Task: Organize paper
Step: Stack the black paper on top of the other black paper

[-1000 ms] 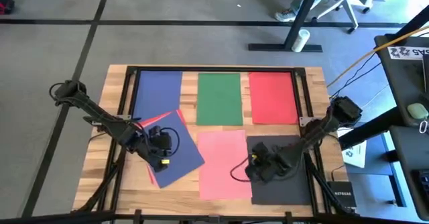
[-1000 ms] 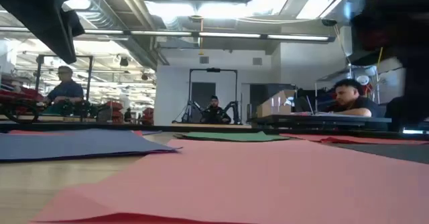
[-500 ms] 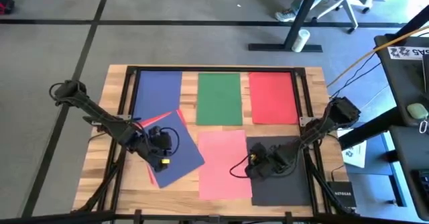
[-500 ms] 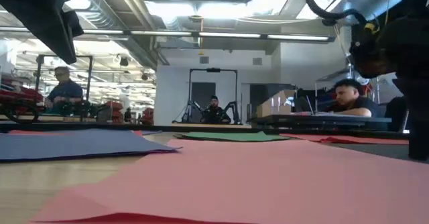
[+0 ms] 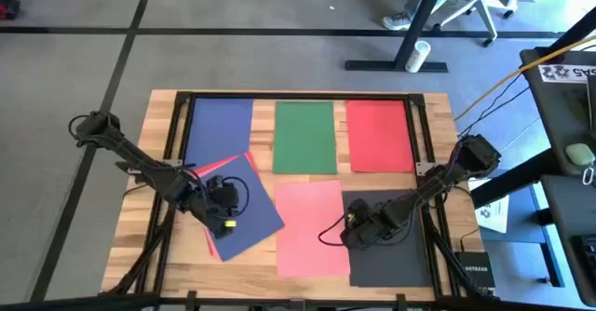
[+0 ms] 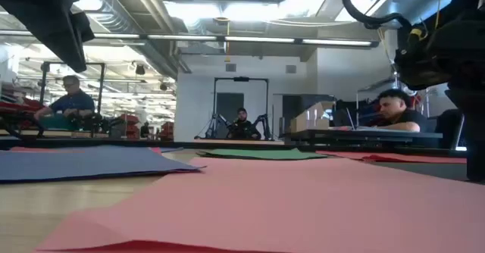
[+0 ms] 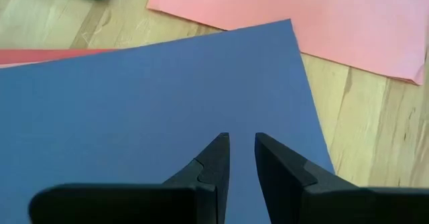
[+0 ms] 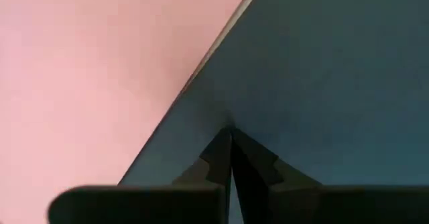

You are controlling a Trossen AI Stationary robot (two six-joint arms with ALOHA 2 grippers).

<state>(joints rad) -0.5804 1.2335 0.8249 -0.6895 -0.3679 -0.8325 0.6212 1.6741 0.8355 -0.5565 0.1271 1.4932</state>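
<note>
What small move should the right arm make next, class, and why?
Probably lift slightly: the right claw looks shut at the dark grey sheet's edge beside the pink sheet, so raising should show whether it holds. The left claw waits over the tilted blue sheet.

Both arms are dark, nearly black, built of slim tubular links joined by bulkier rounded joints. The left arm (image 5: 140, 167) ends in a chunky wrist block with a small yellow marking (a label or tag, too small to read). The right arm (image 5: 438, 182) has the same build, with a thin black cable looping out near its wrist. The left gripper (image 7: 241, 150) has two matte black fingers (image 7: 213, 160), tapered to blunt tips with stepped inner edges. The right gripper (image 8: 231, 143) has matching dark notched fingers.
</note>
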